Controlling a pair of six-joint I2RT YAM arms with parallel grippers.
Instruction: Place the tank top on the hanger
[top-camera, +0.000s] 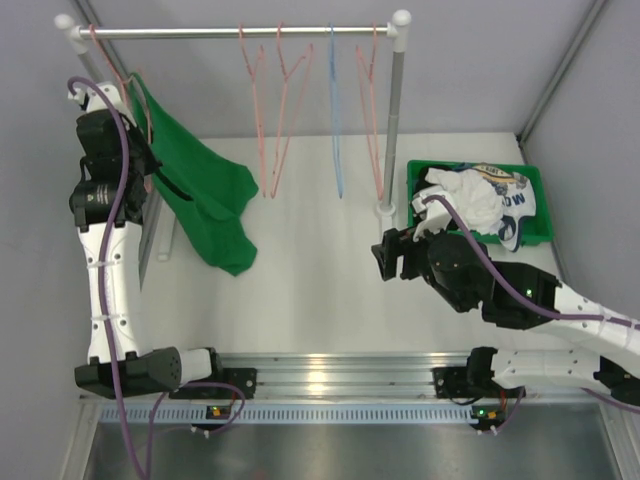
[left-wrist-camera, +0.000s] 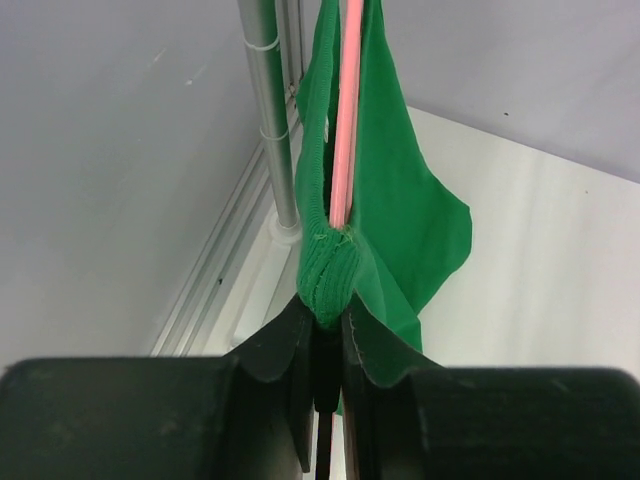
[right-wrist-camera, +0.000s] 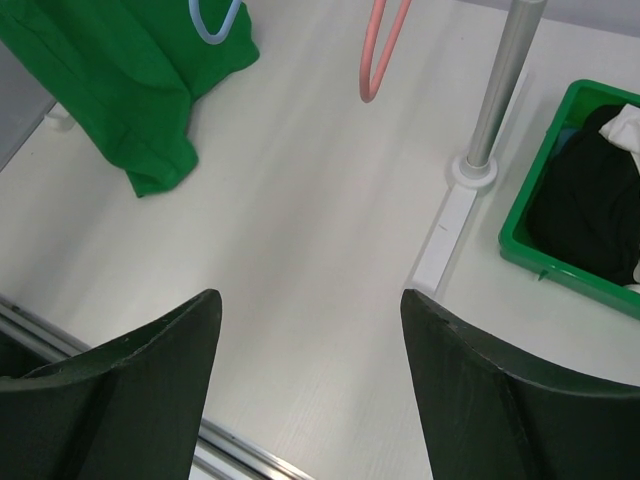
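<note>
The green tank top (top-camera: 205, 190) hangs at the left end of the rack, over a salmon-pink hanger (top-camera: 110, 58), and its lower part rests on the table. My left gripper (top-camera: 140, 150) is up beside it. In the left wrist view the gripper (left-wrist-camera: 328, 312) is shut on a bunched strap of the tank top (left-wrist-camera: 400, 200), right below the pink hanger wire (left-wrist-camera: 346, 110), which runs up through the fabric. My right gripper (top-camera: 385, 255) is open and empty above the table's middle. Its view (right-wrist-camera: 310, 300) shows bare table between the fingers and the tank top (right-wrist-camera: 120, 70) far left.
More pink hangers (top-camera: 262, 110) and a blue hanger (top-camera: 335, 120) hang on the rail (top-camera: 240, 32). The right rack post (top-camera: 392, 120) stands next to a green bin (top-camera: 535, 235) that holds a white printed garment (top-camera: 480, 195) and a black one (right-wrist-camera: 590, 200).
</note>
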